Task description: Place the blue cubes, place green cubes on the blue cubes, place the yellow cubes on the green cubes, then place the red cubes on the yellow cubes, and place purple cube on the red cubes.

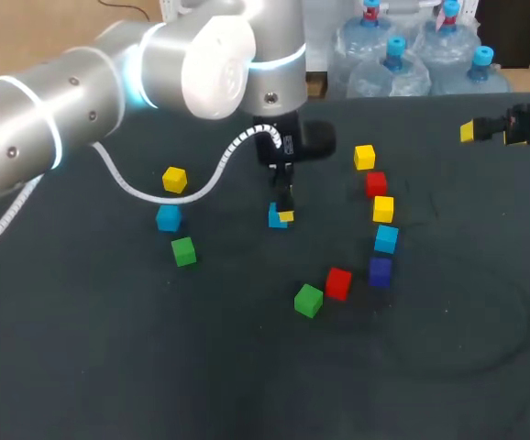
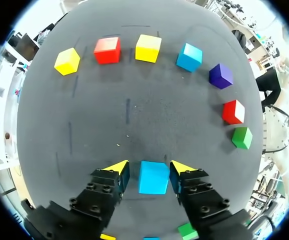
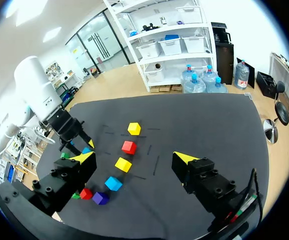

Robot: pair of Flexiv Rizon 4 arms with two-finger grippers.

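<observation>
A blue cube (image 2: 153, 177) rests on the dark table between the fingers of my left gripper (image 2: 148, 167). The fingers stand open, with a thin gap showing on one side of the cube. In the head view this cube (image 1: 277, 217) sits mid-table under the left gripper (image 1: 284, 209). Ahead of the gripper, a curved row holds a yellow cube (image 2: 67, 61), red (image 2: 107, 50), yellow (image 2: 148, 48), blue (image 2: 189, 57), purple (image 2: 220, 76), red (image 2: 233, 112) and green (image 2: 241, 137). My right gripper (image 3: 135, 157) hangs wide open and empty above the table's far right (image 1: 471, 131).
To the left lie a yellow cube (image 1: 174, 180), a blue cube (image 1: 168, 218) and a green cube (image 1: 183, 251). The curved row of cubes runs from a yellow cube (image 1: 364, 157) down to a green cube (image 1: 308, 300). A white cable (image 1: 155, 192) loops from the left arm.
</observation>
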